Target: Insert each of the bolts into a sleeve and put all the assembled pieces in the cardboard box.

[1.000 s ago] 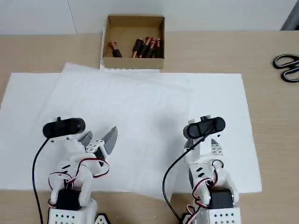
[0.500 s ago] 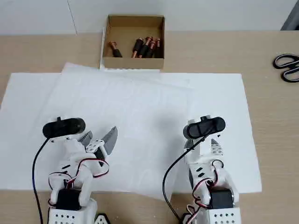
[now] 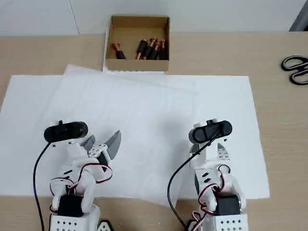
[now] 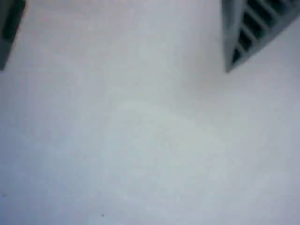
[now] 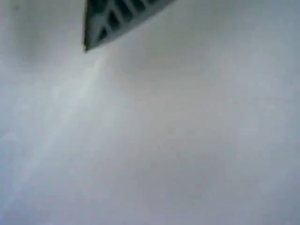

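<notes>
We see the cardboard box [image 3: 138, 21] at the worktop's [image 3: 48, 53] far edge. It holds the assembled pieces [image 3: 151, 48]: a cluster lies by its right wall, long axes running near to far with copper heads toward the far edge, and one more piece [image 3: 118, 51] lies at its left wall, angled slightly. The left gripper [image 3: 103, 137] hangs over the white sheet [image 3: 154, 110] by the near edge, jaws released and holding nothing. The right gripper [image 3: 209, 147], also by the near edge, holds nothing. Scissors [image 3: 296, 69] lie at the right edge.
</notes>
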